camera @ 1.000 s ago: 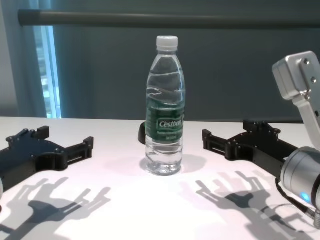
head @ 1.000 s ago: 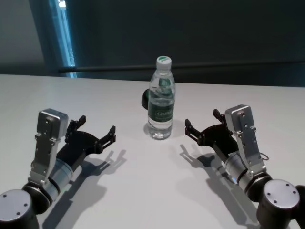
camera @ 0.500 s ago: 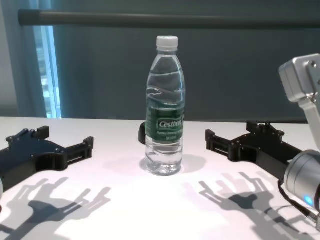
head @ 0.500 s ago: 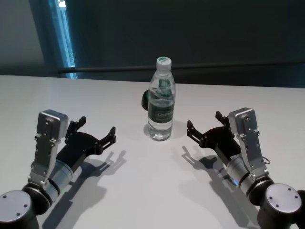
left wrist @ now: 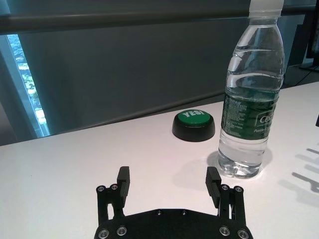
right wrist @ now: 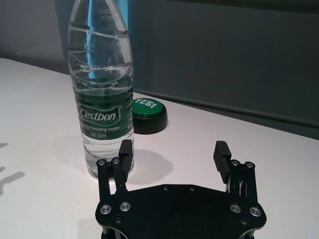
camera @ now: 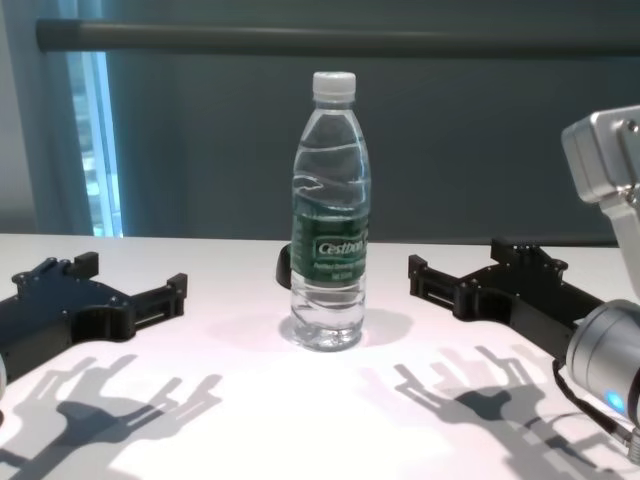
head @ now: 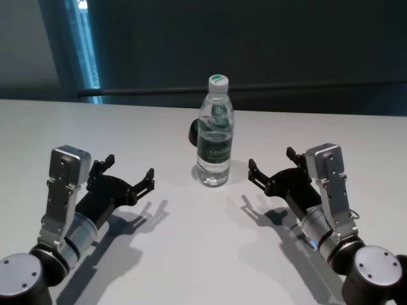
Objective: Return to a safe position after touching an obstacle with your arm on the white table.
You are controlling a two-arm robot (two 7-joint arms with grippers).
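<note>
The obstacle, a tall clear water bottle [head: 215, 133] with a white cap and a dark green label, stands upright in the middle of the white table [head: 191, 254]. My left gripper [head: 130, 166] hovers low to the bottle's left, open and empty. To the bottle's right my right gripper [head: 271, 159] is open too, a short gap away and not touching it. The chest view shows the bottle [camera: 330, 220] between the left gripper [camera: 130, 273] and the right gripper [camera: 455, 260]. In the wrist views the bottle [left wrist: 251, 99] [right wrist: 102, 94] stands beyond each open gripper [left wrist: 168, 175] [right wrist: 174, 148].
A low round black button with a green top [left wrist: 193, 124] sits on the table just behind the bottle, also seen as the button [right wrist: 148, 115] in the right wrist view. A dark wall with a horizontal rail [camera: 340, 38] runs along the table's far edge.
My right arm has shifted slightly to the right, away from the bottle. The left arm and the bottle have not moved.
</note>
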